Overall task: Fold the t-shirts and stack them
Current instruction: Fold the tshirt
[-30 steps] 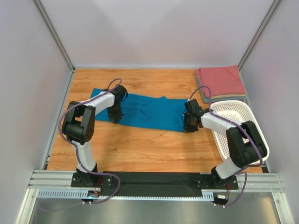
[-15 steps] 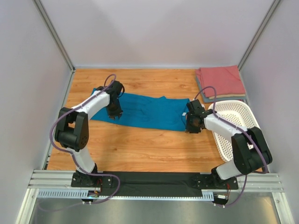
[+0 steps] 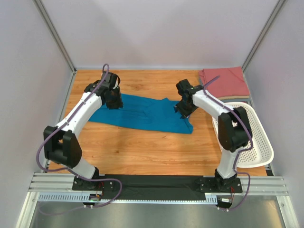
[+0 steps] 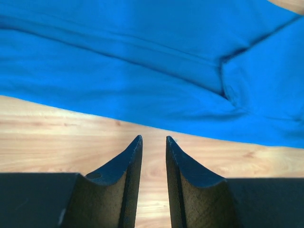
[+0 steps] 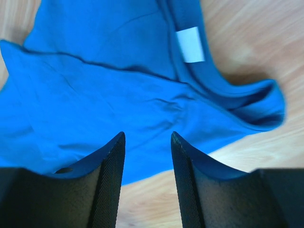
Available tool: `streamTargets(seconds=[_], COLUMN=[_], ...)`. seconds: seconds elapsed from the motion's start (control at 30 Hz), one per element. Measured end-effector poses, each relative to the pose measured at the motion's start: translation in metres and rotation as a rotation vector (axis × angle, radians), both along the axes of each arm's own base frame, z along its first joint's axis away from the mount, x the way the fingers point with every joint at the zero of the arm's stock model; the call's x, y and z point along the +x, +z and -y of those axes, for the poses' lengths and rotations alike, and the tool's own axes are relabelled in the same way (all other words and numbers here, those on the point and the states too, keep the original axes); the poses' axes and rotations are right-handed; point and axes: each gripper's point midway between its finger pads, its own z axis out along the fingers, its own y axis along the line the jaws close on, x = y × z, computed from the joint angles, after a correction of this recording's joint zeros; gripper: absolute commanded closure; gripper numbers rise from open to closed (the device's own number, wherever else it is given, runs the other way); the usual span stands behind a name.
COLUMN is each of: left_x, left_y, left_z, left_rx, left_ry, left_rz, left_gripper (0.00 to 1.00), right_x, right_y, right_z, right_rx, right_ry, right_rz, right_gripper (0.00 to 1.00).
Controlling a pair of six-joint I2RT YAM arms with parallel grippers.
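A: Start at the left gripper [image 4: 154, 137]. What is it doing?

B: Its jaws are only a little apart, with bare wood showing between them. It holds nothing. In the left wrist view the tips sit just short of the hem of the teal-blue t-shirt [image 4: 142, 61], which fills the picture toward 12 o'clock.

A: And from above?

B: The left gripper [image 3: 113, 97] is at about 10 o'clock from the table's centre, at the far left edge of the teal-blue t-shirt [image 3: 147, 114]. Its arm stretches out from the near edge.

A: The right gripper [image 5: 147, 134]?

B: Released, with its jaws spread wider than the left's and nothing between them. It hangs over the teal-blue t-shirt [image 5: 118, 90]. The neck opening lies toward 2 o'clock in the wrist view, and a white label [image 5: 190, 44] shows inside the collar at 1 o'clock.

A: Where is it on the table?

B: The right gripper [image 3: 183, 107] is over the shirt's right end, around 1 o'clock from centre.

A: How does the shirt lie?

B: It is folded lengthwise into a long strip across the wooden tabletop [image 3: 142, 147], running from 10 o'clock to 3 o'clock, with wrinkles at the collar end.

A: Anything farther out?

B: A folded salmon-red t-shirt [image 3: 224, 81] lies in the far right corner at 2 o'clock, well apart from the teal one. A white perforated basket [image 3: 266, 147] sits at 4 o'clock against the right wall, just beside the folded shirt's near edge.
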Motion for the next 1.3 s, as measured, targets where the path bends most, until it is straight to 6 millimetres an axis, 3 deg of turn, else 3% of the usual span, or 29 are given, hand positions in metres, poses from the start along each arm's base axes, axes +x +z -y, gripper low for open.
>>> streamTargets(seconds=[0.17, 0.27, 0.43, 0.53, 0.67, 0.83, 0.9, 0.97, 1.07, 1.17, 1.23, 1.3], left_x=[0.053, 0.079, 0.081, 0.074, 0.065, 0.022, 0.000, -0.006, 0.010, 0.031, 0.042, 0.053], left_y=[-0.032, -0.073, -0.125, -0.141, -0.142, -0.141, -0.134, -0.119, -0.082, -0.052, -0.046, -0.056], left_z=[-0.015, -0.031, -0.060, -0.074, -0.086, -0.099, -0.101, -0.099, -0.090, -0.084, -0.080, -0.076], left_rx=[0.045, 0.051, 0.070, 0.084, 0.069, 0.020, 0.004, -0.025, -0.073, -0.087, -0.087, -0.084], left_ry=[0.025, 0.067, 0.146, 0.217, 0.317, 0.457, 0.500, 0.511, 0.473, 0.398, 0.331, 0.269], left_rz=[-0.042, -0.123, -0.276, -0.350, -0.359, -0.368, -0.373, -0.345, -0.236, -0.135, -0.115, -0.134], left_gripper=[0.67, 0.67, 0.68, 0.69, 0.71, 0.70, 0.70, 0.69, 0.67, 0.68, 0.71, 0.72], right_x=[0.008, 0.005, 0.004, 0.021, 0.057, 0.098, 0.120, 0.144, 0.173, 0.187, 0.189, 0.185], right_y=[-0.019, -0.033, -0.054, -0.053, -0.053, -0.051, -0.050, -0.048, -0.040, -0.027, -0.014, 0.002], right_z=[-0.015, -0.010, 0.010, 0.013, 0.013, 0.018, 0.022, 0.025, 0.025, 0.023, 0.017, 0.010], right_rx=[-0.015, -0.075, -0.197, -0.242, -0.302, -0.337, -0.347, -0.351, -0.339, -0.316, -0.294, -0.265], right_ry=[-0.097, -0.126, -0.111, -0.067, 0.008, 0.108, 0.158, 0.214, 0.316, 0.404, 0.450, 0.479], right_rz=[-0.066, -0.106, -0.130, -0.098, -0.030, 0.055, 0.103, 0.151, 0.221, 0.278, 0.311, 0.340], right_gripper=[0.55, 0.55, 0.60, 0.60, 0.60, 0.60, 0.58, 0.57, 0.54, 0.53, 0.52, 0.52])
